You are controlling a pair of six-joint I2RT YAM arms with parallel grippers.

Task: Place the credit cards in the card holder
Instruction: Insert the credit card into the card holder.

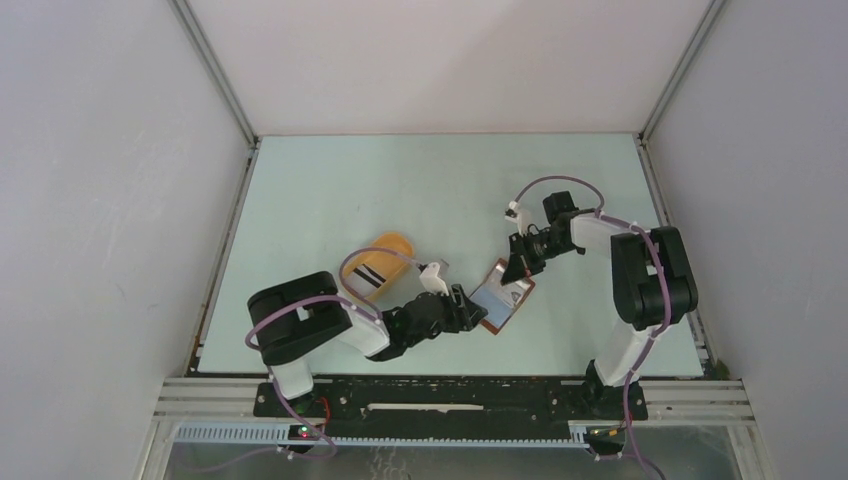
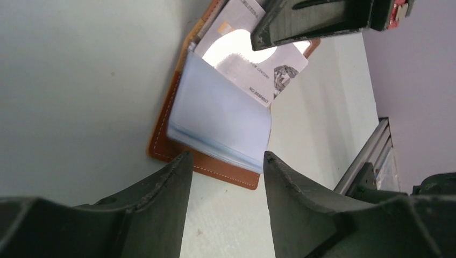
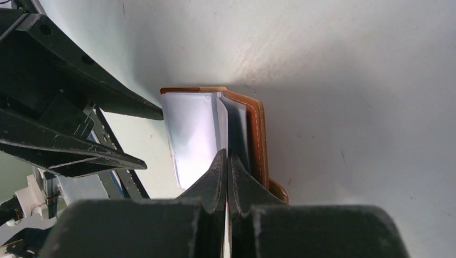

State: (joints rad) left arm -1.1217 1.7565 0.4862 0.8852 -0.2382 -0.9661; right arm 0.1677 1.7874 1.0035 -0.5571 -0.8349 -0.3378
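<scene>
Top external: left end effector [image 1: 471, 308] low, apart beside card holder [image 1: 504, 299]; right end effector [image 1: 516, 271] together.

The left arm [image 1: 300, 325] and the right arm [image 1: 650, 275] had smooth white shells between bulky black joint housings. Thin lilac cables [image 1: 560, 179] looped along each. The jaws were matte dark grey, tapered and rough-edged.

Light: bright, even, diffuse from overhead.
Shadows: soft and faint on the table [image 1: 400, 190].
Glare: blown-out white patch on a credit card [image 2: 236, 45].
Focus: wrist views blurred up close.
</scene>
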